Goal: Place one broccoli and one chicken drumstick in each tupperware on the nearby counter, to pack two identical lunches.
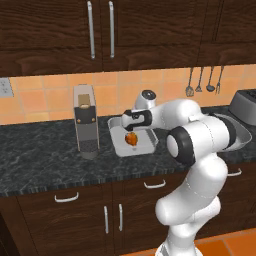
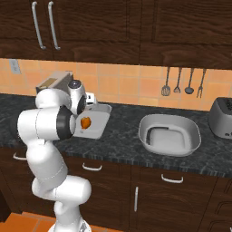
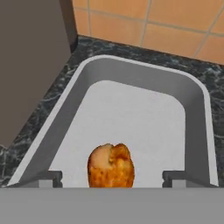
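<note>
Drumstick let go over the squarish tub

The hand [image 3: 112, 178] is seen spread wide, holding nothing; the drumstick [image 3: 111, 166] sits between its tips, free of both, above the floor of the squarish tub [image 3: 131, 74], which stands on the counter [image 1: 40, 150]. A straight lift would be judged best, so the drumstick is not nudged. The tub walls lie close on both sides and a tall grey appliance [image 1: 86, 122] near one side; open room is found upward. The rounded tub [image 2: 190, 142] lies well apart.

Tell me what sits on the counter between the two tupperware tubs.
Nothing: in the right base view, bare dark counter separates the squarish tub from the wider rounded tub.
</note>
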